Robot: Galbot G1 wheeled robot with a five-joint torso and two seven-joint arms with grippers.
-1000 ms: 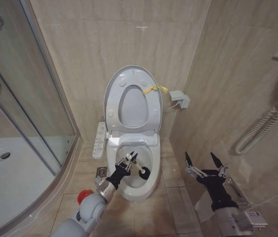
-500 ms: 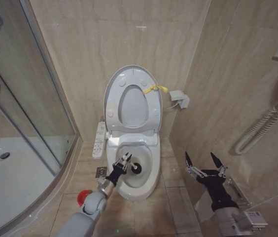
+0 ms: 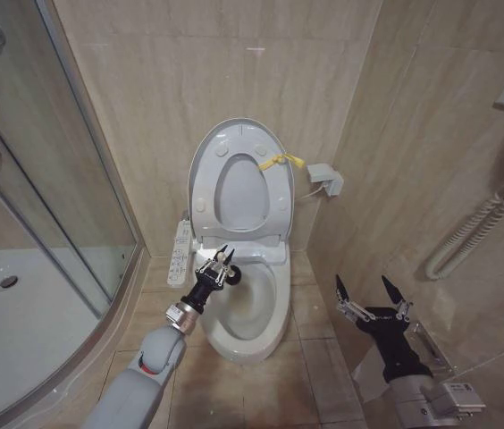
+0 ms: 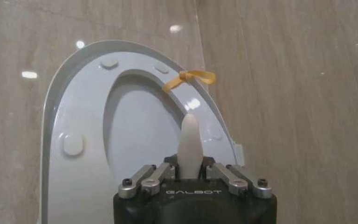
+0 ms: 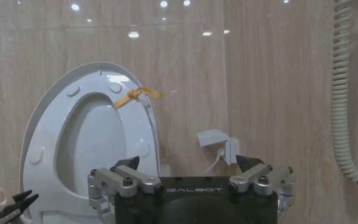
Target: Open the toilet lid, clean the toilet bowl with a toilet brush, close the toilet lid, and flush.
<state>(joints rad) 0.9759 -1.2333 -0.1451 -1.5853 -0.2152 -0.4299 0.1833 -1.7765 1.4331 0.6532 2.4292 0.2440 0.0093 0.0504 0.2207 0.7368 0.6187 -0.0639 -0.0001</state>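
Item, lid: the large glossy white plastic toilet lid (image 3: 237,175), elongated oval with a yellow strap (image 3: 281,161) knotted at its rim, is standing raised against the beige tiled wall (image 3: 145,89), the white seat ring lifted with it. Item, bowl: the white ceramic toilet bowl (image 3: 279,313) is lying open below on the tiled floor, its basin uncovered. Item, tool: the left gripper (image 3: 216,265) is clamping the thin white stick handle of the toilet brush (image 3: 232,278); in the left wrist view the rounded handle end (image 4: 189,140) is projecting between the closed fingers toward the raised lid. Change noted: a second ago the dark round bristle head was working deep in the bowl near its right side; half a second ago it was nearer the middle; now it is sitting up at the rear left rim, just beside the hinge, the arm having drawn back and upward. Reading: the scrubbing stroke is probably ending or sweeping the back rim, so the cleaning step looks well along, with lid-closing and flushing not yet done. Item, idle arm: the right gripper (image 3: 370,295) is waiting well apart at the right by the wall, fingers spread and empty, unchanged in place.
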